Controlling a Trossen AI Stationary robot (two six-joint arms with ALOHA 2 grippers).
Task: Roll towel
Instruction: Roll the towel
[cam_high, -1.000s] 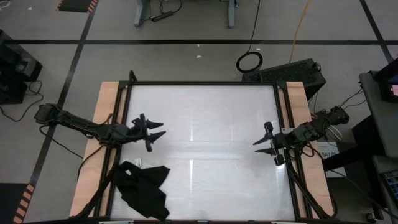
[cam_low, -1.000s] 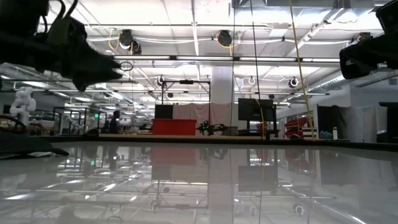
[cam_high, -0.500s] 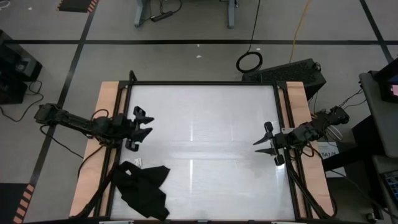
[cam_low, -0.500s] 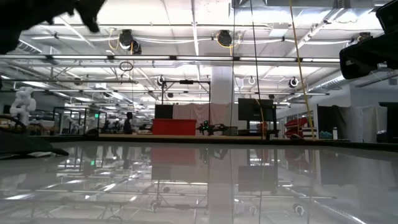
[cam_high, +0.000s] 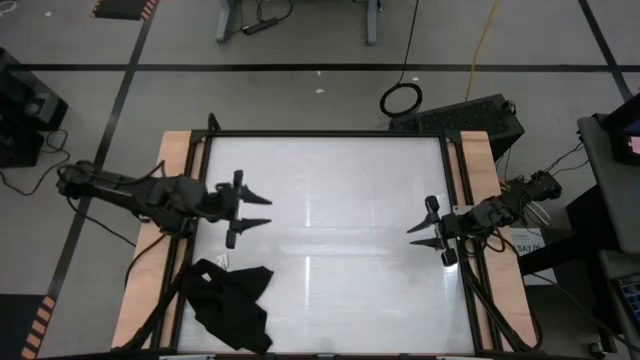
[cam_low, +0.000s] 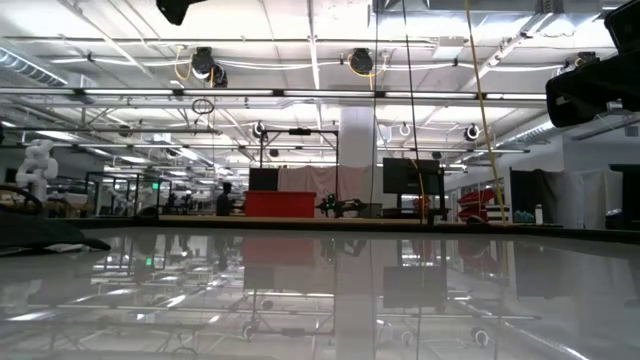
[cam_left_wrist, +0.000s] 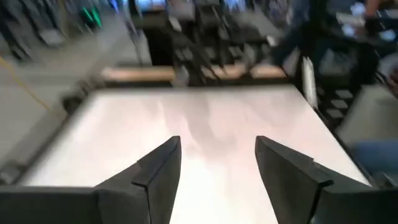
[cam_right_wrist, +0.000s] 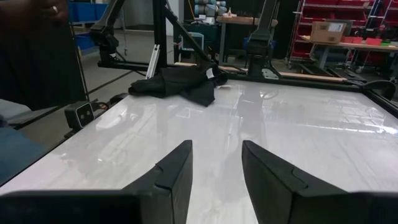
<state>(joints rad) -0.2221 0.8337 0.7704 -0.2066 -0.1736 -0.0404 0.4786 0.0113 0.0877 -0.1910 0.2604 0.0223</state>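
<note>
Left gripper (cam_high: 258, 208) is seen raised above the white table (cam_high: 330, 170) near its left edge, fingers spread apart with nothing between them. Below it in the high view, the towel (cam_high: 232, 305) lies crumpled at the table's near left corner, a small white tag (cam_high: 223, 260) showing at its upper edge. Well apart from the towel, at the table's right edge, the right gripper (cam_high: 424, 234) is held with fingers parted and empty.
</note>
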